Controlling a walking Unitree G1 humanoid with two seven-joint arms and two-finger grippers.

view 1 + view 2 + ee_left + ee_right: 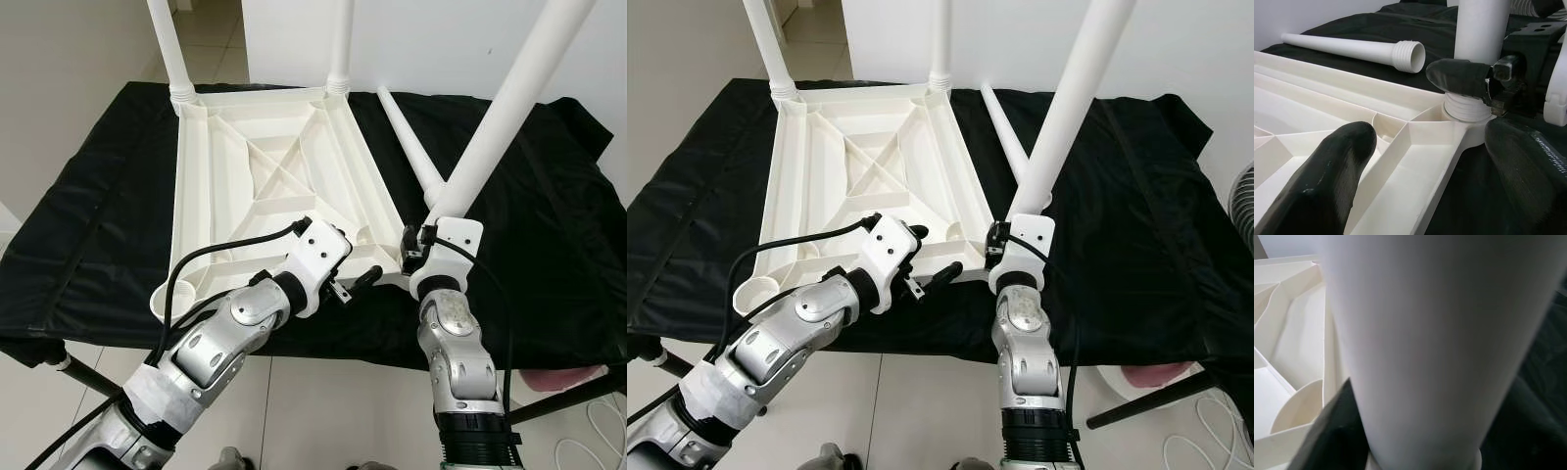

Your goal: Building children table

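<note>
Tabletop (274,166) lies upside down on the black cloth (549,245), long axis running away from the robot, two legs (168,49) standing at its far corners. Right gripper (419,245) is clamped on a third leg (500,117) at the near right corner socket, tilting up and right. Left gripper (355,282), fingers (1327,176) spread, sits at the near edge beside it. A spare leg (411,152) lies on open cloth to the right.

Left hand (361,282) spread; right hand (423,238) clamped.
</note>
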